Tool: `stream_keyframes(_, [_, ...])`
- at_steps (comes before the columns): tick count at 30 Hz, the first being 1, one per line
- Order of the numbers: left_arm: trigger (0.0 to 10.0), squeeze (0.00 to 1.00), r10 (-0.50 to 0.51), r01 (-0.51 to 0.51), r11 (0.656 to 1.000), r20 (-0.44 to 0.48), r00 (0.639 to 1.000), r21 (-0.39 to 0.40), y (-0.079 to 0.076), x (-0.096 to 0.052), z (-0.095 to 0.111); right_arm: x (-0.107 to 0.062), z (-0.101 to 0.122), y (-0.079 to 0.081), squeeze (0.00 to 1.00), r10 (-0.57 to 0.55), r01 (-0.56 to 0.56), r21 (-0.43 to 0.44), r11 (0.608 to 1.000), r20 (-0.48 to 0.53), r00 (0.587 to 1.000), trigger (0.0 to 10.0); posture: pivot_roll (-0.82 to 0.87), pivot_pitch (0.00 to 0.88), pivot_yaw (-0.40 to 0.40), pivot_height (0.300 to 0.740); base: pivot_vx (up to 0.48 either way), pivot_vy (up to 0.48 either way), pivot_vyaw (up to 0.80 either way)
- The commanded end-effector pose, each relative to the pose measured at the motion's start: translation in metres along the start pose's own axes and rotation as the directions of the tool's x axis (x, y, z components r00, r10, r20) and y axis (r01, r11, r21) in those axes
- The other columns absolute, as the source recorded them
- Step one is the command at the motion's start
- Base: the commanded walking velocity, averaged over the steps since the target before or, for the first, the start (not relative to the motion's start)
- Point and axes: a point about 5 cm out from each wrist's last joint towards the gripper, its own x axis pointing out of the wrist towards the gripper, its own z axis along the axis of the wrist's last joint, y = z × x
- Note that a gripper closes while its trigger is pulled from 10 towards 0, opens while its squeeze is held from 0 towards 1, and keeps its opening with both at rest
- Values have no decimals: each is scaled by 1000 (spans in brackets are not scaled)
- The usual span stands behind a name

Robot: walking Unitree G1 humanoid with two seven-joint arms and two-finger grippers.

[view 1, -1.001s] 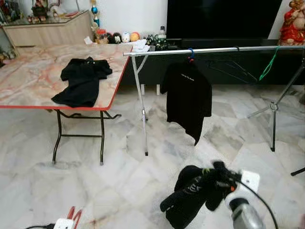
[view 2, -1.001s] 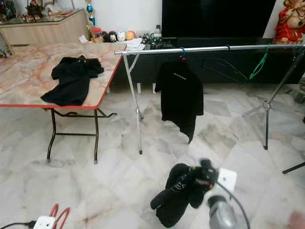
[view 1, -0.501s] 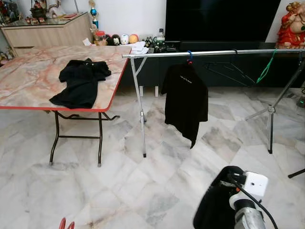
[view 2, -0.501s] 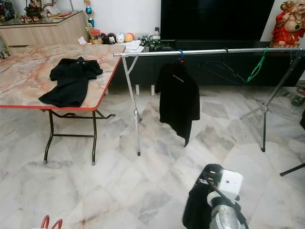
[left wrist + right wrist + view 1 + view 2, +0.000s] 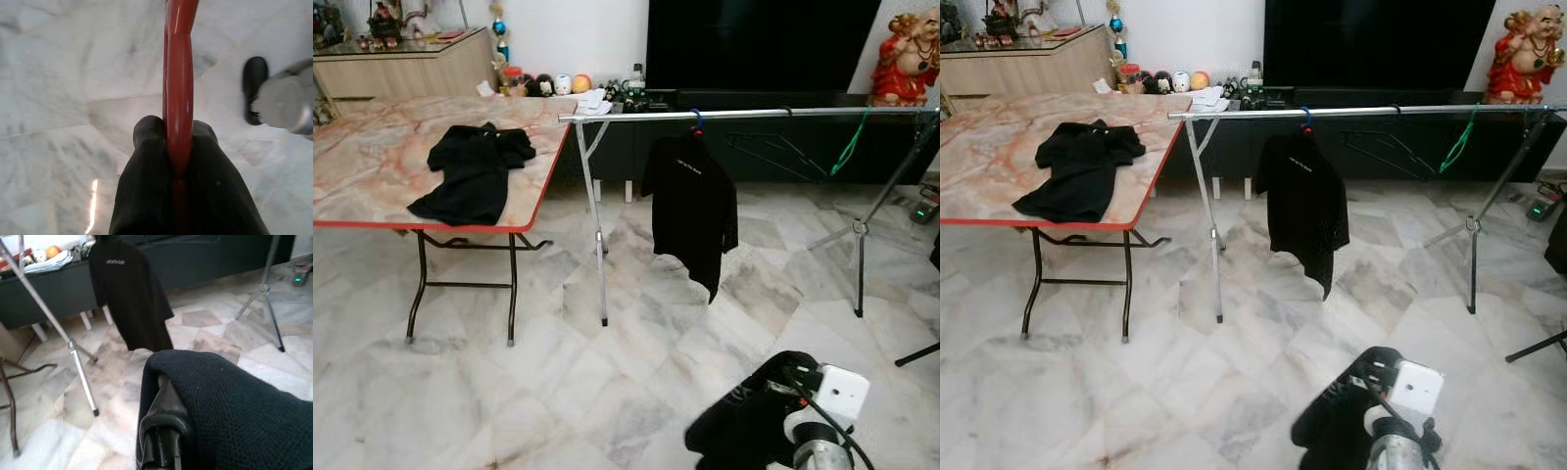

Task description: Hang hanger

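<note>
My left gripper [image 5: 177, 133] is shut on a red hanger [image 5: 180, 73], whose bar runs out between the two black fingers [image 5: 146, 161] above the marble floor. Low at the right, my right gripper [image 5: 161, 433] is shut on a black garment [image 5: 744, 426], which drapes over its fingers and hides most of them. A silver clothes rail [image 5: 754, 114] crosses ahead. It carries a black shirt [image 5: 693, 211] on a blue hanger [image 5: 696, 117], an empty black hanger [image 5: 773, 147] and a green hanger [image 5: 850, 145].
A folding table [image 5: 362, 191] with a marble top and red edge stands at the left, with another black shirt [image 5: 470, 171] on it. The rail's legs [image 5: 599, 255] and tripod [image 5: 858, 235] stand on the floor. A dark TV cabinet [image 5: 783, 147] lines the back wall.
The whole view has shifted, so the camera moved. My right arm has swung the black garment to the right. The red hanger has left the bottom-left corner of the eye views.
</note>
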Motion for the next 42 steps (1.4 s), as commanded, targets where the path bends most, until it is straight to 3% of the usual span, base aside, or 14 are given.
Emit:
stream_keyframes(1, [10000, 0, -3, 3, 999, 10, 1000, 34, 2, 0, 3, 2, 17, 5, 0, 18, -19, 8, 1000, 73, 997, 10000, -5, 0, 59, 740, 0, 0, 444])
stream_keyframes(7, [10000, 0, -15, 15, 999, 6, 1000, 48, -8, 2, 10, 1, 23, 1, 0, 28, -26, -19, 999, 97, 995, 10000, -21, 0, 92, 740, 0, 0, 716])
stream_keyframes(12, [10000, 0, -36, 37, 997, -12, 999, 64, -14, 2, 7, 2, 21, -2, 0, -31, 31, 11, 999, 89, 996, 10000, -31, 0, 87, 740, 0, 0, 0])
stream_keyframes(16, [10000, 0, -34, 35, 998, -16, 999, 53, -9, 1, 5, 5, 26, 10, 0, 37, -37, -4, 999, 88, 995, 10000, -27, 0, 60, 740, 0, 400, 0])
stream_keyframes(24, [10000, 0, -37, 38, 998, -26, 999, 43, -8, 1, 1, 13, 30, 3, 0, 26, -24, -26, 999, 85, 996, 10000, -10, 0, 45, 740, 0, 421, 0])
stream_keyframes(42, [10000, 0, -40, 41, 999, -34, 999, 23, -10, 0, -3, 20, 35, 7, 0, 26, -20, -50, 999, 106, 994, 10000, 9, 0, 38, 740, 0, 423, 0])
